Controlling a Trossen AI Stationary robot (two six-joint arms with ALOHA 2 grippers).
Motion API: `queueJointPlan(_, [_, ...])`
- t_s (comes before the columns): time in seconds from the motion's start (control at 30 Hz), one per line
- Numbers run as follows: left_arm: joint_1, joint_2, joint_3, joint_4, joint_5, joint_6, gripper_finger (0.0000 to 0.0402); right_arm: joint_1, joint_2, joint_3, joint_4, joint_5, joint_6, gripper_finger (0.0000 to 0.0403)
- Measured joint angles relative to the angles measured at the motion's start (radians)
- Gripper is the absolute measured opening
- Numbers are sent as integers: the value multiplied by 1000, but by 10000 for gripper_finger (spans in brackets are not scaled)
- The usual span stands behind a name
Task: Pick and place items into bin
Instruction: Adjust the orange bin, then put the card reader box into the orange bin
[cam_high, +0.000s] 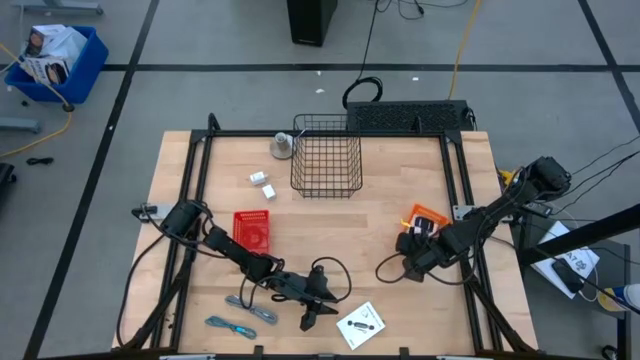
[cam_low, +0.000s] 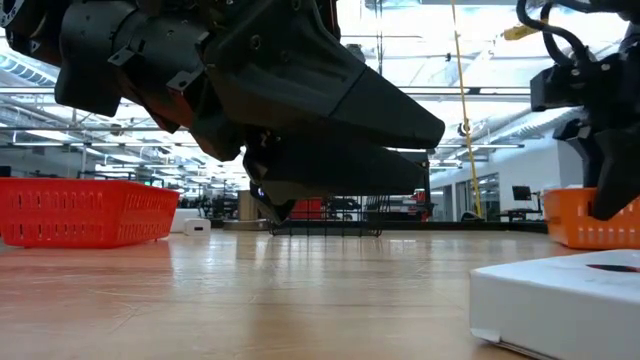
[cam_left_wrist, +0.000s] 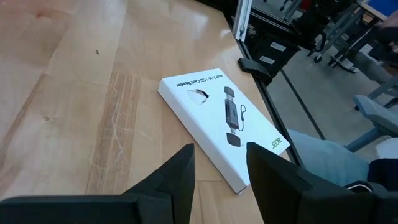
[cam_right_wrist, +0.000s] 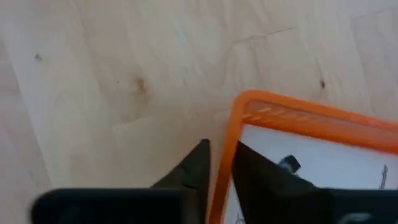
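- Orange basket (cam_right_wrist: 311, 149), a plastic one with items lying in it, lies on the desk (cam_high: 400, 180) near its right edge, and the right claw (cam_right_wrist: 217, 163) is pinching its rim: in the right wrist view one dark finger sits outside the orange border, the other inside it.
- Judged from this, the step in hand is the shifting of this basket by its rim; next comes a slight turn and shift where it stands on the desk.
- That thin rim grip may let the basket tilt or slip, so a slow shift seems wise.
- The right arm reaches in from the right side, bent low, its wrist angled down at the desk.
- White boxed packet (cam_left_wrist: 224, 121) lies at the near edge, just ahead of the left claw (cam_left_wrist: 219, 163), whose fingers stand spread with nothing between them.
- The left arm stretches low along the near side, hovering.
- Other items wait: two small white blocks (cam_high: 262, 182), a red basket (cam_high: 253, 229), a teal-blue cord (cam_high: 228, 325) and a grey strip (cam_high: 255, 309).
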Motion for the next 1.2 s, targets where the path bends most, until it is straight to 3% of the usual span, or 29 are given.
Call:
queueJointPlan(0.1, [0,0,0,0,0,0,147,0,0,0,3,-19,-81,8])
queueJointPlan(0.23, [0,0,0,0,0,1,147,0,0,0,37,-27,-143,18])
queueJointPlan(0.5, [0,0,0,0,0,-1,147,1,0,0,131,-53,-67,29])
queueJointPlan(0.63, [0,0,0,0,0,-3,147,1,0,0,131,-52,-88,56])
queueJointPlan(0.83, [0,0,0,0,0,-4,147,-1,0,0,130,-50,-119,129])
queueJointPlan(0.97, [0,0,0,0,0,0,147,-1,-5,23,143,-70,-32,168])
queueJointPlan(1.2, [3,0,0,0,-27,1,147,0,-6,104,167,-74,-67,182])
